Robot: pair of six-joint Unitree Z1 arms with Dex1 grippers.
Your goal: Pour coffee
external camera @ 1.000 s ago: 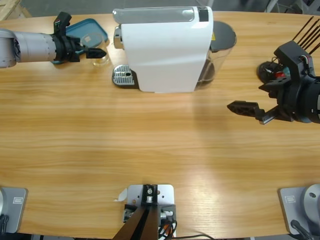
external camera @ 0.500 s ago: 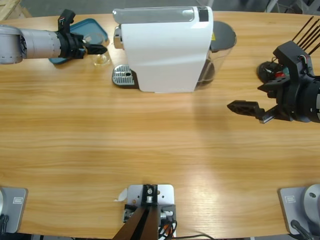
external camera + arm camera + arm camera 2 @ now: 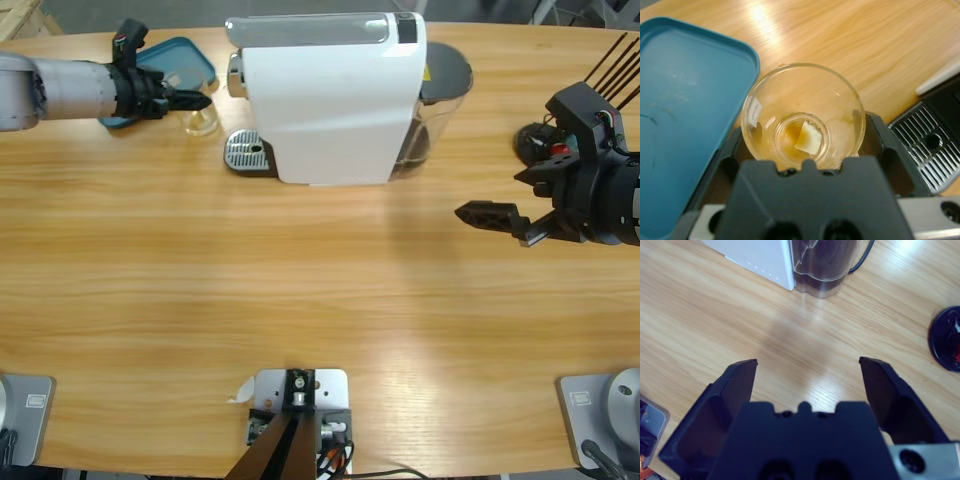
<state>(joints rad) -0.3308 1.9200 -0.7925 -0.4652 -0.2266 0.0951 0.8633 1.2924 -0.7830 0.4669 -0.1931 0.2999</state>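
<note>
A small clear glass (image 3: 802, 112) stands on the table between the two jaws of my left gripper (image 3: 805, 127), which has closed on it; the jaws flank its sides. Only an amber tint and a pale patch show at its bottom; no coffee is in view. From above, the glass (image 3: 202, 122) sits just left of the white coffee machine (image 3: 320, 100), with the left gripper (image 3: 200, 100) over its far side. My right gripper (image 3: 495, 200) hangs open over bare wood right of the machine, and its right wrist view (image 3: 807, 362) shows nothing between the jaws.
A blue lid (image 3: 180, 60) lies behind the glass, close beside it (image 3: 685, 115). The machine's metal drip grate (image 3: 245, 152) is right of the glass. A dark water tank (image 3: 440, 90) sits at the machine's right end. A black round holder with sticks (image 3: 535, 140) stands far right.
My left arm has shifted slightly toward the table's far edge, so more of the glass now shows beside its jaws. The right arm has not moved.
</note>
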